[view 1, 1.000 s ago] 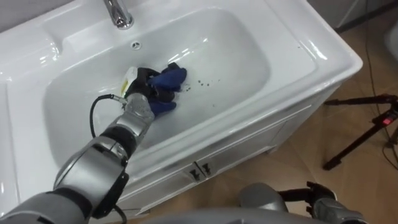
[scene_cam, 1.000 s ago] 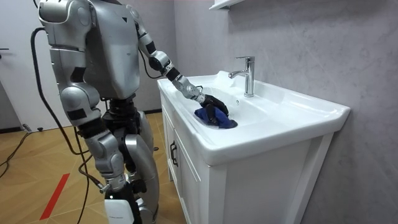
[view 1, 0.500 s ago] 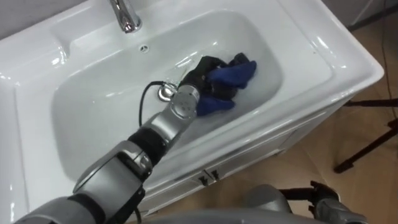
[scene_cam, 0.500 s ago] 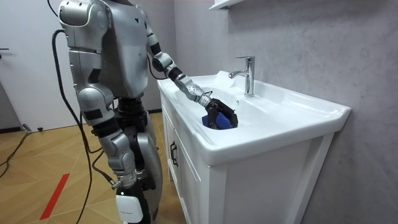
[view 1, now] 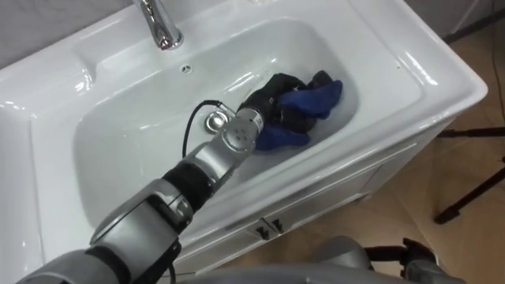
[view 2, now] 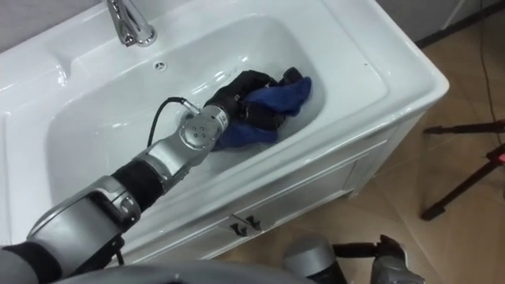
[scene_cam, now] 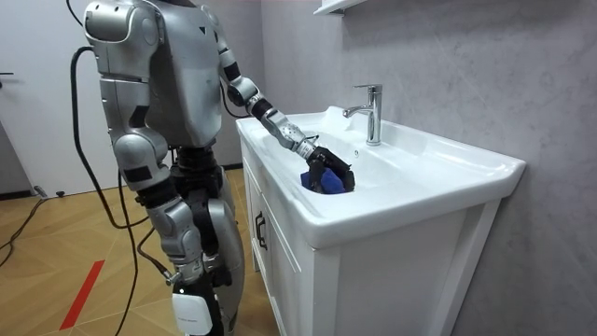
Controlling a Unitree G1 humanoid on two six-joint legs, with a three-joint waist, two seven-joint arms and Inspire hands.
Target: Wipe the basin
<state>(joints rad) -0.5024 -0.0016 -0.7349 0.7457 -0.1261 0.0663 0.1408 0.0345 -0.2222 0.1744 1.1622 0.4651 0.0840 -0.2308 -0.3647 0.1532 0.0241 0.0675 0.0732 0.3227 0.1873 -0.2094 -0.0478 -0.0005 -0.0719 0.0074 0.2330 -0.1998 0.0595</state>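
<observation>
L hand [view 1: 272, 93] w/ blue cloth [view 1: 317, 99] has slid toward the right end of basin [view 1: 410, 67] vs 1 s ago; fingers clutch the cloth. R hand [view 1: 418, 259] low by cabinet [view 1: 316, 201].

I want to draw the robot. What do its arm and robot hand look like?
The left arm is shiny silver-grey with rounded shells and black joints. A round silver wrist disc has small holes, and a thin black cable loops beside it. The left robot hand is black.

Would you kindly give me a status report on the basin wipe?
Left hand gripping blue cloth, right side of basin. Right hand low, off basin. Path clear.
</observation>
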